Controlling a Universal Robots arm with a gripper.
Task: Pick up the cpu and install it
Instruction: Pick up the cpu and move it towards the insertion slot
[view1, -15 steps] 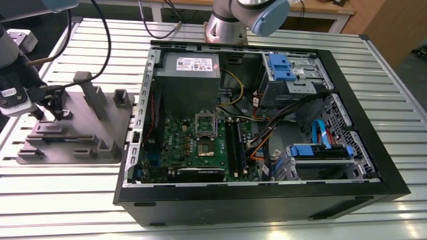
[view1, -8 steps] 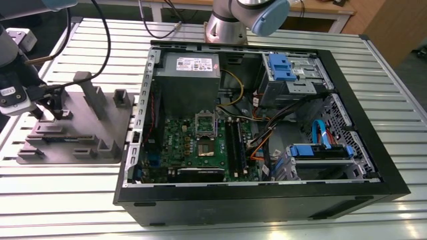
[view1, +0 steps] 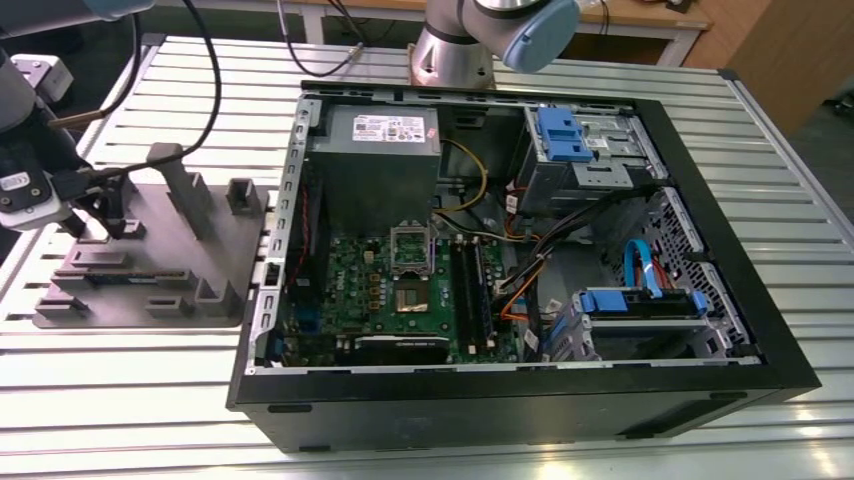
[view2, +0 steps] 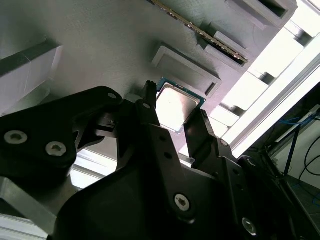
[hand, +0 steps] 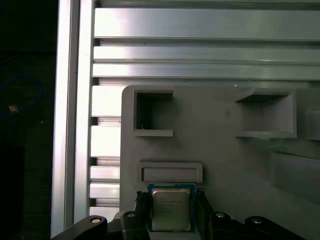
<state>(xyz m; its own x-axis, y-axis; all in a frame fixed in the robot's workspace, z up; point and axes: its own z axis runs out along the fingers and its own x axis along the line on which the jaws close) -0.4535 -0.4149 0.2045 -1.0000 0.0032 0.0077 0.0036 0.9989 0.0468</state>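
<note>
Exterior view and both wrist views. The cpu (hand: 171, 208), a thin, flat, square chip with a silvery-grey metal top and a narrow green border, lies flat on the matt grey moulded fixture tray (hand: 220, 150) with its metal face turned up toward the wrist cameras. Being near square, it has no marked long axis. Its edges run parallel to the tray's edges and to the low rectangular raised rim (hand: 171, 172) just beside it.

The black two-fingered gripper (view1: 100, 225) stands over the tray. Its fingers (hand: 142, 210) sit one on each side of the cpu, closed against two opposite edges, so the chip is gripped between them while it rests on the tray. The line joining the two fingers runs parallel to the long side of the raised rim.

In the exterior view the tray lies at nine o'clock of the open black computer case (view1: 507, 400), well apart from the green motherboard (view1: 400, 290) inside it. The square metal-framed socket (view1: 411, 297) sits near the middle of that board. The grey power-supply box (view1: 380, 150) is at twelve o'clock of the board. Tray and case both rest on the silver slatted aluminium table (view1: 134, 400). The arm's grey base (view1: 461, 50) stands at twelve o'clock of the case.
</note>
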